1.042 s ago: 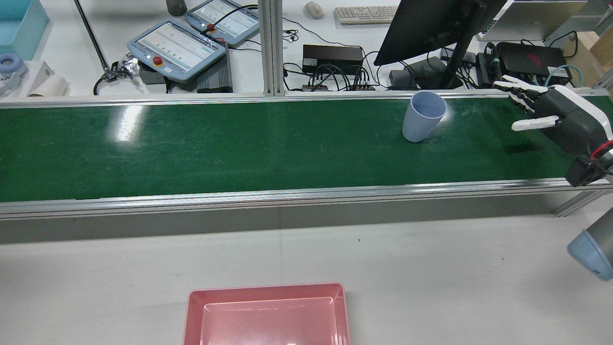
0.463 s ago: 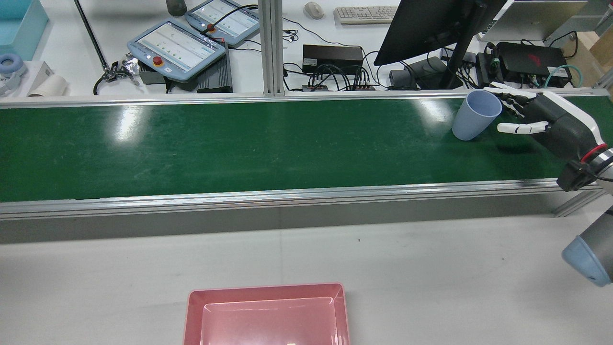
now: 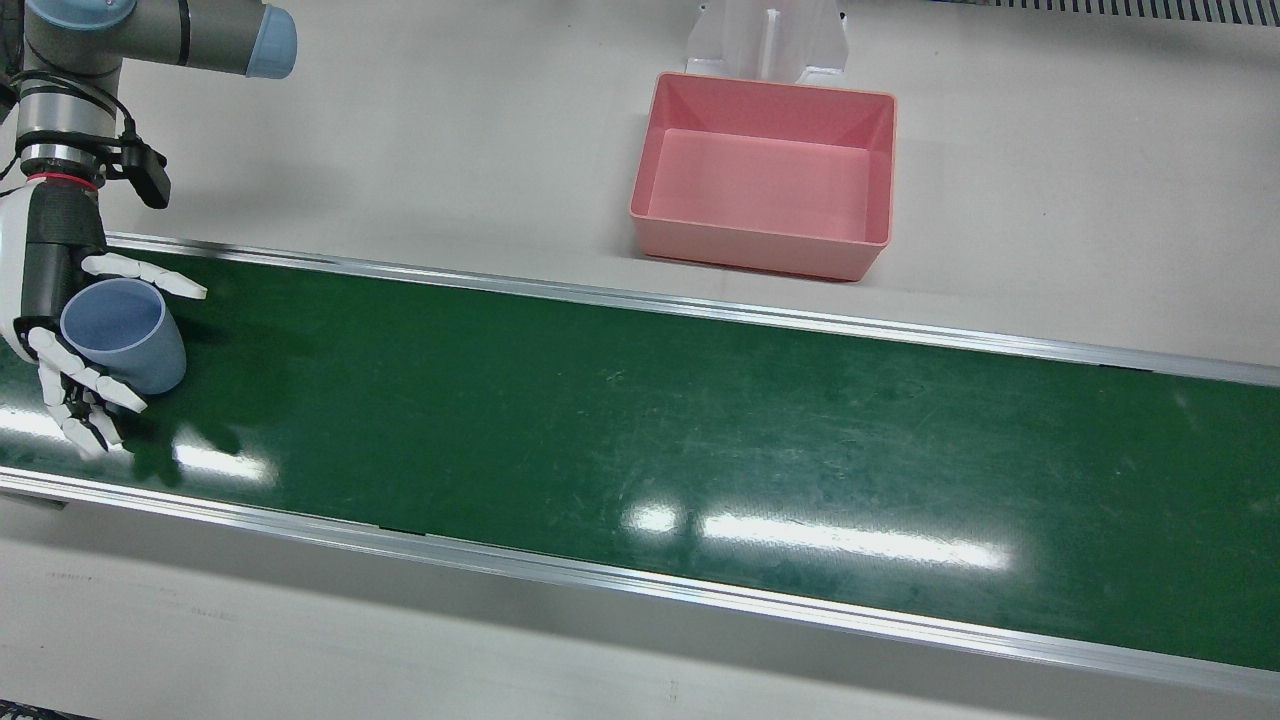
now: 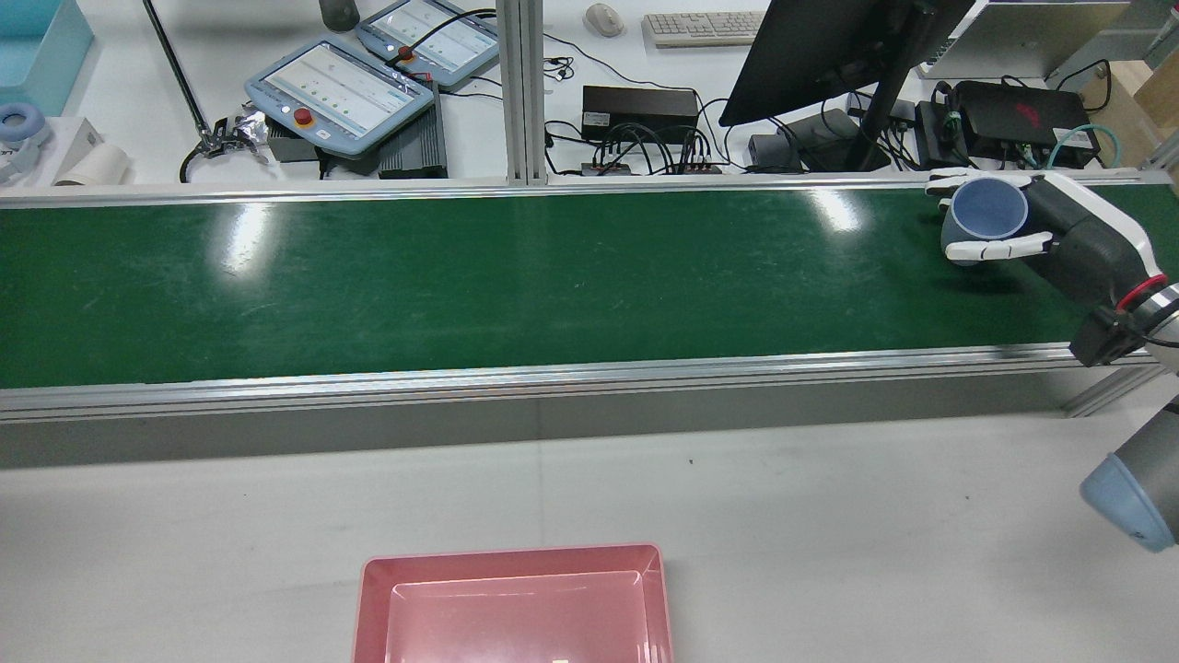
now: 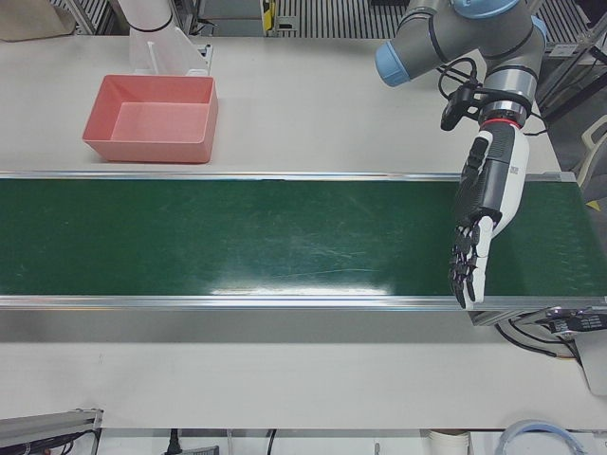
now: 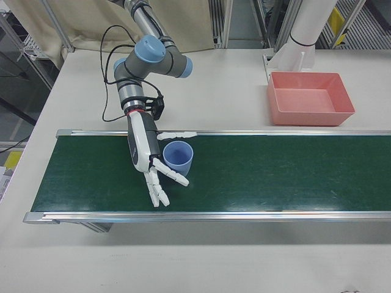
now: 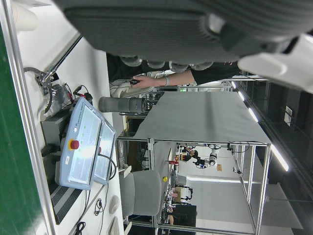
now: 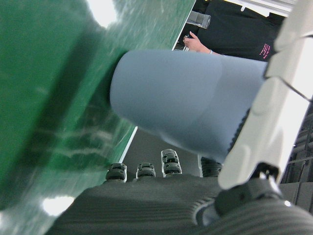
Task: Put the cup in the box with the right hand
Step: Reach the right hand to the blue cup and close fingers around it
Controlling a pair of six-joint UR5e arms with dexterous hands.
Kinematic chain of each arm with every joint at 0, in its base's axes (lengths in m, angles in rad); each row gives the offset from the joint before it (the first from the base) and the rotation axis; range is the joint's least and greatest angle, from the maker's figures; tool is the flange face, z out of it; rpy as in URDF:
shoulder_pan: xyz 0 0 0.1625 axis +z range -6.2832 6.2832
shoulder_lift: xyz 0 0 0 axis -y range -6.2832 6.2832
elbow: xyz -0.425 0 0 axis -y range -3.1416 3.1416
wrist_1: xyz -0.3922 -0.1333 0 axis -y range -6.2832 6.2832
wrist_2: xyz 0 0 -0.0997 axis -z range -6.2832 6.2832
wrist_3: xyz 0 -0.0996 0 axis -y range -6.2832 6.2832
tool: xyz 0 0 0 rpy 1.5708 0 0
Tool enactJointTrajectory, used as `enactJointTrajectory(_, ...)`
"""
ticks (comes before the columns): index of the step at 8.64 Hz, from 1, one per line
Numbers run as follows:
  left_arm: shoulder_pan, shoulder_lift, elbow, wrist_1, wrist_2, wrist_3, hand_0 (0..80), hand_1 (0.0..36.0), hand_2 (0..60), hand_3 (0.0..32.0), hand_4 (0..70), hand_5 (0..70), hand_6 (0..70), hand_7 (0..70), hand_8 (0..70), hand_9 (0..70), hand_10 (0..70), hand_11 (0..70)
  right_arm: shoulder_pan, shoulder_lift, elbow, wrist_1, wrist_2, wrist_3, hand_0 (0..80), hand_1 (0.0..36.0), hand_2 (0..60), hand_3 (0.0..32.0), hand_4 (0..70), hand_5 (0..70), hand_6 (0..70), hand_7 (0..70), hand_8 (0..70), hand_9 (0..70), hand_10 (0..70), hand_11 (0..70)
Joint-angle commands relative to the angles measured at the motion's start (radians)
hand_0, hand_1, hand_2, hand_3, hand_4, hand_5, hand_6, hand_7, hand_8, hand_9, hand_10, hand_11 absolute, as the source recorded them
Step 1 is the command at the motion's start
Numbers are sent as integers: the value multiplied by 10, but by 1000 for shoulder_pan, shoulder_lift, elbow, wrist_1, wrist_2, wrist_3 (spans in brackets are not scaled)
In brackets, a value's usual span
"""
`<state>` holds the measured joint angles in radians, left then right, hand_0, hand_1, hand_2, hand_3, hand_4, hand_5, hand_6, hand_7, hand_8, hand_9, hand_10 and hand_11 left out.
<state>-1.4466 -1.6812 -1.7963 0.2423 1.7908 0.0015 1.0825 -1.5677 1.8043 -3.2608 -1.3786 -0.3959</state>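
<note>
- While the right hand camera sits closest of all, it shows the pale blue cup (image 8: 181,100) filling the frame, standing on the green belt with the palm just beside its wall and the thumb (image 8: 264,122) lying across its side near the rim.
- Seen from the right-front, the right hand (image 6: 148,160) cradles that cup (image 6: 178,158) without closing: thumb on the robot's side of it, the other fingers (image 6: 164,183) splayed on the operators' side, spread apart rather than clamped.
- Whether any finger actually presses the cup, I cannot tell; the cup stands upright on the conveyor belt (image 6: 275,171), near the belt's end on the right arm's side.
- Over the other end of the belt, the left hand (image 5: 482,223) hangs flat, fingers straight and apart, holding nothing.
- Farther back, on the white table beyond the belt's rail, the pink box (image 3: 766,175) stands open, well apart from the cup (image 3: 124,335).
- From behind, the cup's mouth (image 4: 989,210) shows between thumb and fingers of the right hand (image 4: 1059,230).
</note>
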Motion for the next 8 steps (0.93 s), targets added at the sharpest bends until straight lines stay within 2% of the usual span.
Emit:
enactJointTrajectory(1, 0, 0, 0, 0, -1, 0, 0, 0, 0, 0, 0, 0, 0, 0, 0, 0, 0, 0, 2, 0, 0, 0, 29, 9, 716, 360, 600, 0, 308, 198, 329, 700, 454, 700, 326, 500)
enactJointTrajectory(2, 0, 0, 0, 0, -1, 0, 0, 0, 0, 0, 0, 0, 0, 0, 0, 0, 0, 0, 13, 0, 6, 0, 29, 23, 739, 360, 600, 0, 307, 203, 346, 700, 477, 700, 348, 528)
enactJointTrajectory(3, 0, 0, 0, 0, -1, 0, 0, 0, 0, 0, 0, 0, 0, 0, 0, 0, 0, 0, 29, -2, 45, -2, 33, 60, 704, 360, 600, 0, 264, 201, 337, 700, 464, 700, 337, 514)
enactJointTrajectory(4, 0, 0, 0, 0, -1, 0, 0, 0, 0, 0, 0, 0, 0, 0, 0, 0, 0, 0, 46, -2, 109, -14, 45, 77, 739, 360, 600, 0, 291, 198, 328, 700, 444, 697, 314, 485)
enactJointTrajectory(6, 0, 0, -2, 0, 1, 0, 0, 0, 0, 0, 0, 0, 0, 0, 0, 0, 0, 0, 42, 9, 281, -153, 46, 74, 582, 360, 600, 0, 227, 180, 291, 700, 418, 670, 288, 449)
enactJointTrajectory(8, 0, 0, 0, 2, -1, 0, 0, 0, 0, 0, 0, 0, 0, 0, 0, 0, 0, 0, -36, 14, 377, -177, 46, 69, 624, 360, 600, 0, 302, 177, 290, 700, 406, 653, 266, 421)
